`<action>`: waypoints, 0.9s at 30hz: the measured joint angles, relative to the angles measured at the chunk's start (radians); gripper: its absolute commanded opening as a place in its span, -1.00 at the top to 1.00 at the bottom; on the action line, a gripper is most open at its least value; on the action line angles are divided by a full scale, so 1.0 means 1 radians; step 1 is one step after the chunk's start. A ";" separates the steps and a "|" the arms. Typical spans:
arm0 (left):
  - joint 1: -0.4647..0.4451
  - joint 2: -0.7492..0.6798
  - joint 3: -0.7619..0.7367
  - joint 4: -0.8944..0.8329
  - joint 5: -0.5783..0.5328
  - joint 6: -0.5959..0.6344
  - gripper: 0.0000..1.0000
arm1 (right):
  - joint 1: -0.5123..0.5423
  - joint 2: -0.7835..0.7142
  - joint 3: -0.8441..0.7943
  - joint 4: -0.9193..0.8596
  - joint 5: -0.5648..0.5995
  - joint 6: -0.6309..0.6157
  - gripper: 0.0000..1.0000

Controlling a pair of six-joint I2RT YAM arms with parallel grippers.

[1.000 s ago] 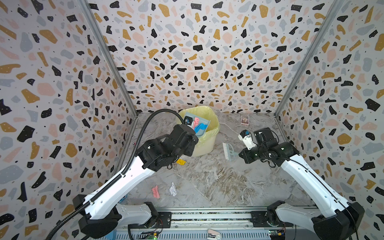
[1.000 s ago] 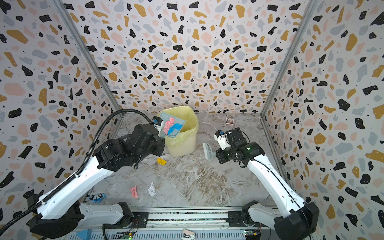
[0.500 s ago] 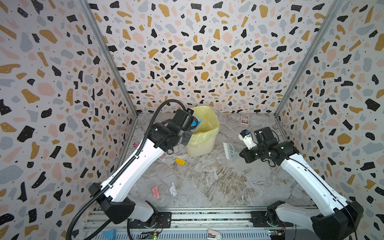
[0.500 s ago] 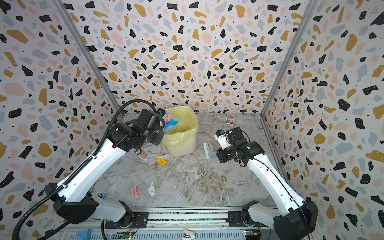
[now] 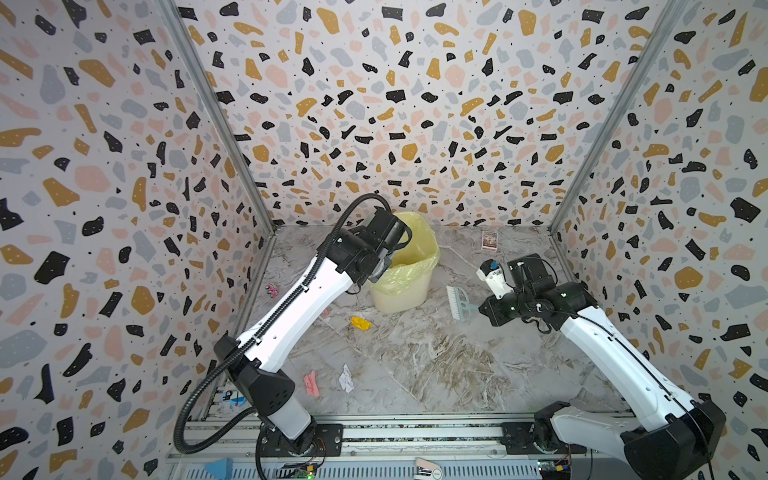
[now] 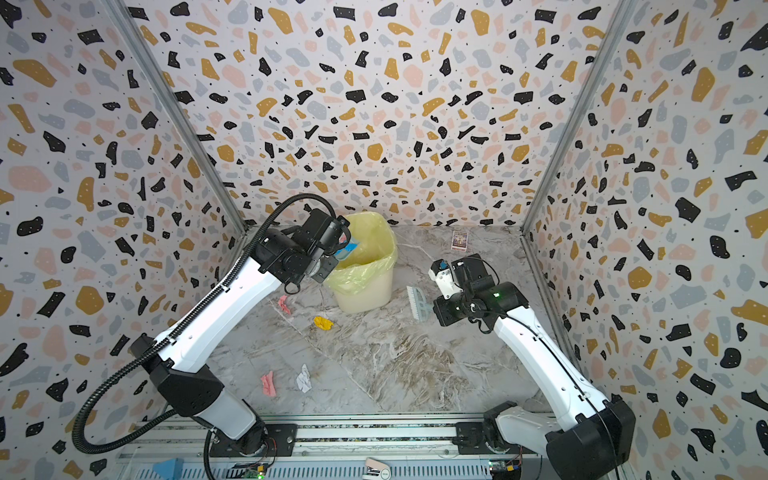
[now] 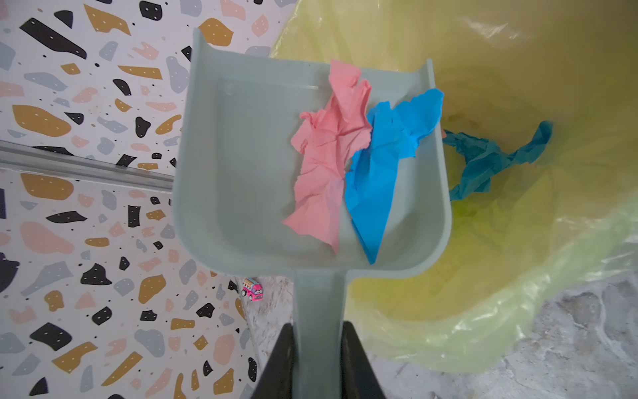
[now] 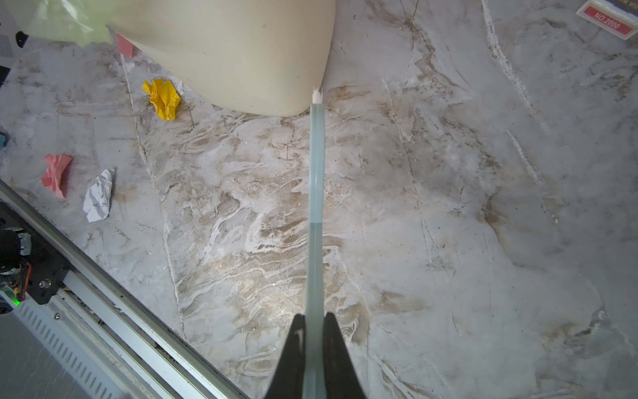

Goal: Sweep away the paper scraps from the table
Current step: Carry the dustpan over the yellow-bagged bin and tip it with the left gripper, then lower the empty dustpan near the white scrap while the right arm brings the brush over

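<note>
Where your table (image 5: 457, 365) holds the yellow-lined bin (image 5: 399, 297), your left gripper (image 7: 319, 333) squeezes the dustpan (image 7: 248, 172) handle at the bin's mouth. Your right gripper (image 8: 315, 323) pinches the brush (image 5: 458, 302) near the bin. Pink and blue paper scraps (image 7: 328, 155) sit in the pan (a yellow scrap (image 5: 360, 323), a pink scrap (image 5: 311, 384) and a white scrap (image 5: 346, 378) lie on the table).

Bin: cream plastic bin with yellow liner (image 6: 368, 293), upright at rear of grey marble bench (image 6: 415, 361).
Scraps on bench: yellow crumpled scrap (image 6: 323, 323); pink scrap (image 6: 268, 383); white scrap (image 6: 304, 378).

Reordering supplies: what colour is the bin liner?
Translucent yellow bin liner, clearest in left wrist view.
</note>
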 measured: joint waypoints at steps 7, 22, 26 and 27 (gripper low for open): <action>-0.047 0.030 0.027 -0.006 -0.100 0.070 1.00 | 0.000 0.003 0.002 0.000 -0.008 0.000 1.00; -0.212 0.107 -0.012 0.060 -0.497 0.275 1.00 | 0.000 0.012 0.019 -0.008 -0.016 0.000 1.00; -0.228 0.105 -0.027 0.116 -0.574 0.354 1.00 | 0.000 0.012 0.019 -0.007 -0.019 0.000 1.00; -0.228 0.104 -0.032 0.129 -0.585 0.370 1.00 | 0.000 0.012 0.019 -0.007 -0.019 0.000 1.00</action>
